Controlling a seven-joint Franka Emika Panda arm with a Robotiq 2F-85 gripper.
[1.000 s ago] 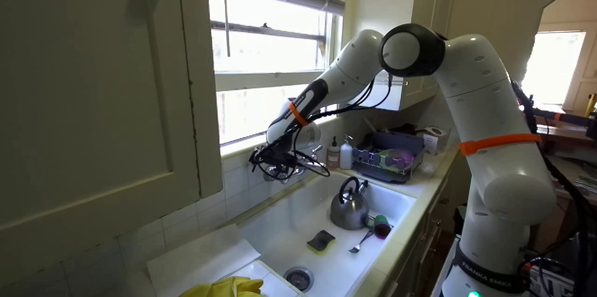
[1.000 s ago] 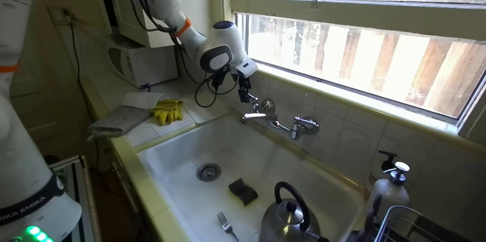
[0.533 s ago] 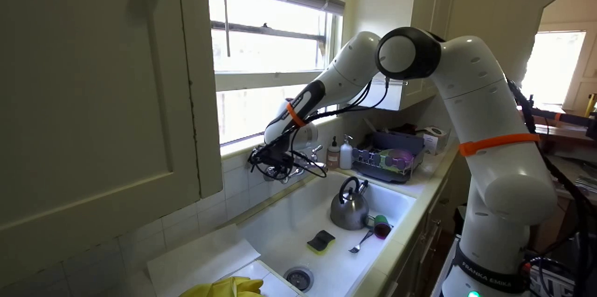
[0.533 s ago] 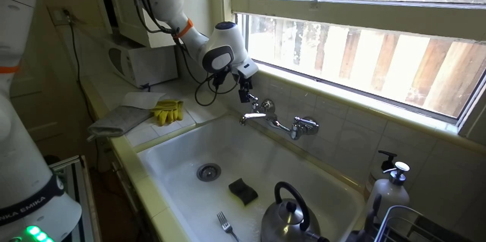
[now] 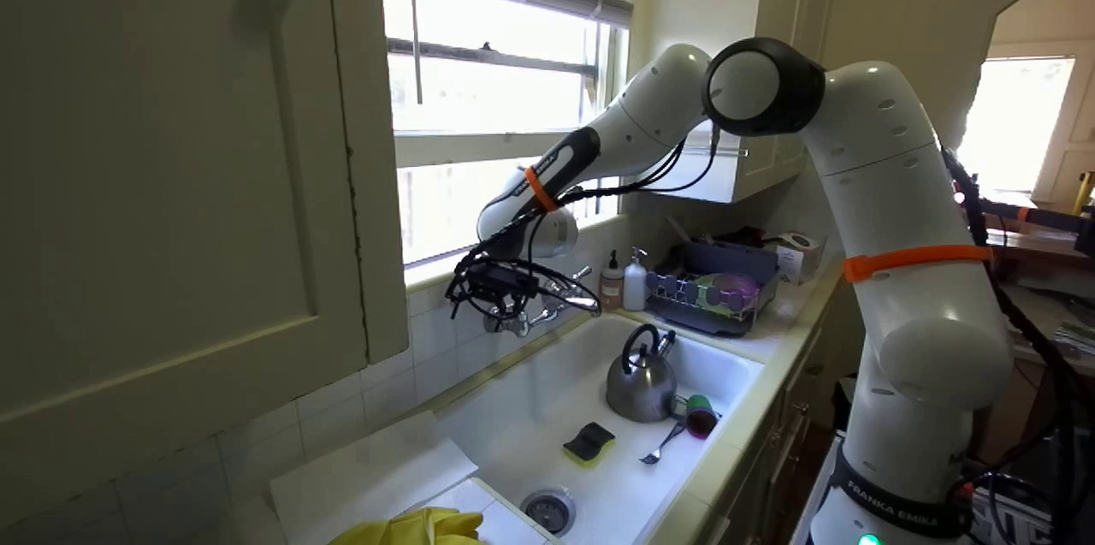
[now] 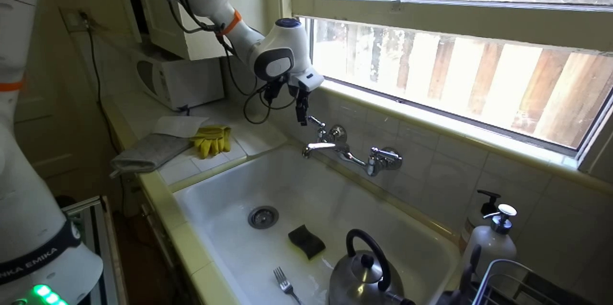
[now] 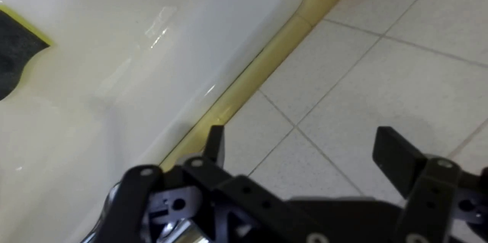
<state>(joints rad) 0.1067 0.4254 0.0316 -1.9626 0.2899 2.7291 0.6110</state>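
Wrist view shows the tool [image 7: 301, 136] spread wide and holding nothing, while in an exterior view the chrome faucet handle [image 6: 316, 122] lies just beside it at about three o'clock, the handle's long axis slanting from ten o'clock to four.

Near the centre of an exterior view, the faucet [image 6: 346, 153] is polished metal — glossy sink [image 6: 330, 202] below, satin metal kettle [image 6: 352, 280] at bottom, matt cloth [image 6: 151, 152] at left; in the wrist view, matt gripper [image 7: 299, 144].
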